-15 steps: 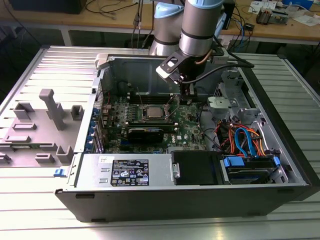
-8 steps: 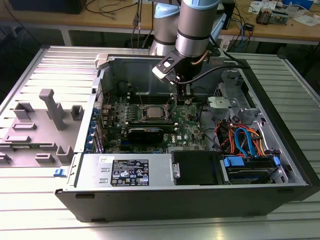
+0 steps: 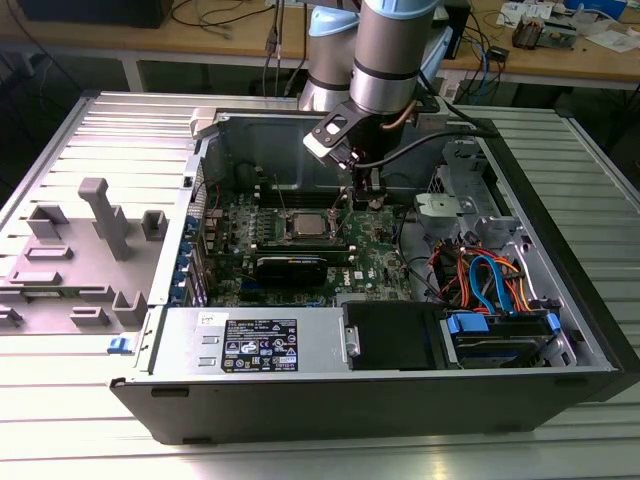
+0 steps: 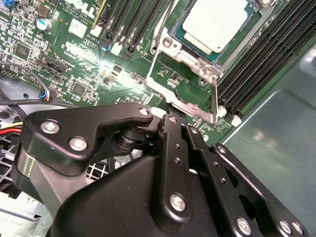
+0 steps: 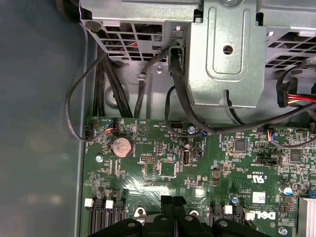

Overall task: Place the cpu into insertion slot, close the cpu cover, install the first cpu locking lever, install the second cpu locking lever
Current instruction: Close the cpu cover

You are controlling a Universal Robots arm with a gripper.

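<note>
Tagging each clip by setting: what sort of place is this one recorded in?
Probably a robotics or electronics lab: an open computer case lies on a ridged metal table, a robot arm reaches into it, and wooden workbenches behind carry cables and small electronics.

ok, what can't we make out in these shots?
1. cpu: one corner cut off by the second wrist view's edge.
2. insertion slot: the side farthest from the claw is cut off by the picture's top edge, same view.
3. cpu cover, latched or not: too small in the exterior view.
</note>
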